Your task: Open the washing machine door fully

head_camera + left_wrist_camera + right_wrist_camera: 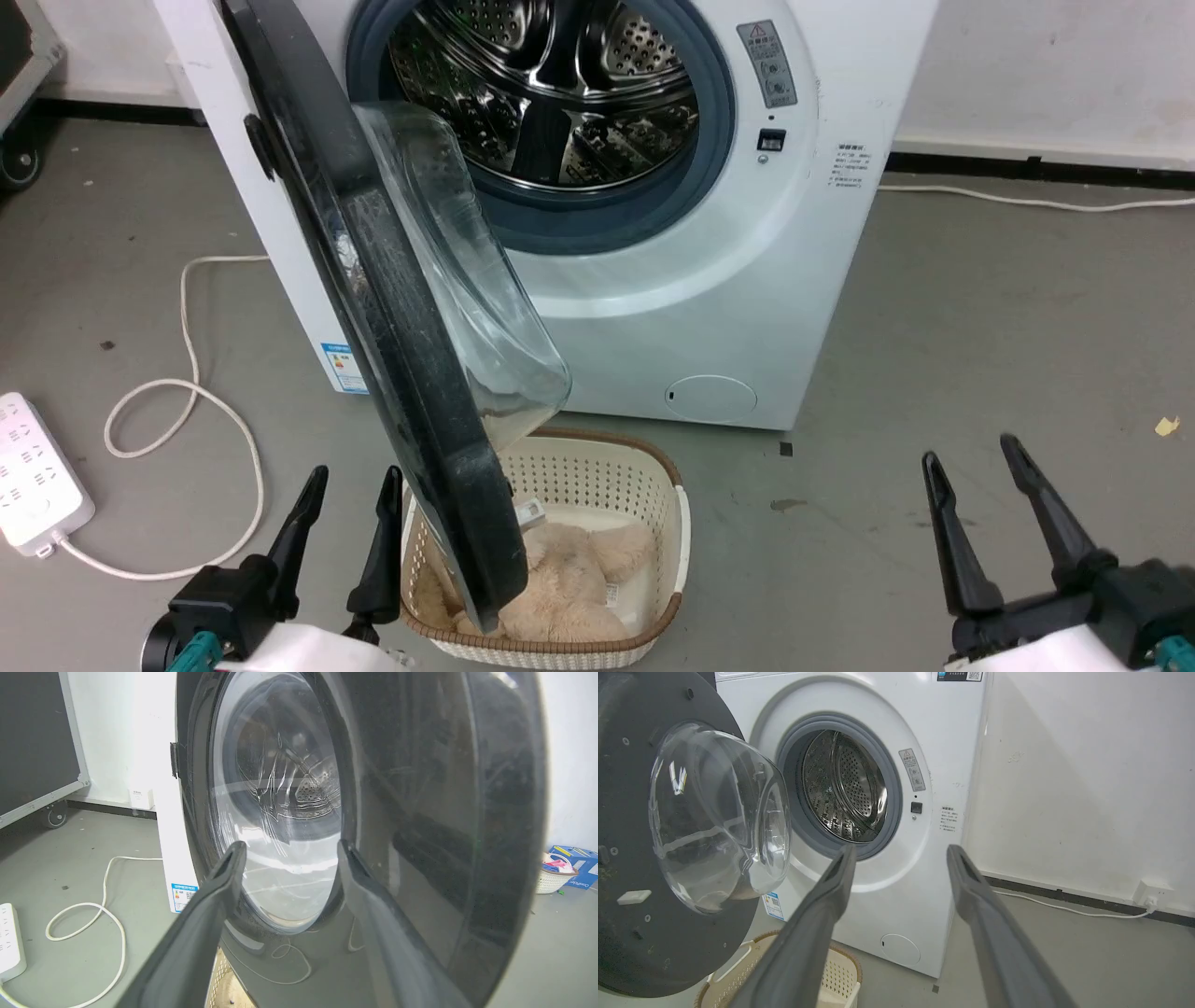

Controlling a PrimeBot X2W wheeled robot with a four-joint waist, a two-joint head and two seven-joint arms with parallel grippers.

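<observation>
**Door swung out, both claws empty**

L gripper [358, 471], low at L of head view: fingers spread wide, nothing btwn them, no hold on anything. Its inner finger sits just beside the lower edge of the washing machine door [401, 308]; touching or not, can't tell. In L wrist view the fingers point at the door's glossy black outer face.

R gripper [969, 450], lower R: also wide open & empty, over the grey floor [934, 327], well apart from the door.

Just past the L gripper is a cream perforated basket [653, 467] w/ brown rim, on the floor right in front of the machine. There's a beige plush thing [569, 579] inside. The door's lower edge hangs over the basket's L part.

The door is swung out from the L side of the washing machine [700, 308], nearly edge-on to the head cam. Its clear glass bowl [467, 280] bulges to the R.

Behind it the machine's round opening is uncovered, showing the grey rubber ring [597, 229] & perforated steel drum [560, 75].

Floor at L: white power strip [33, 476] & looped white cable [187, 373].

Farthest back is a white wall [1027, 65].
</observation>
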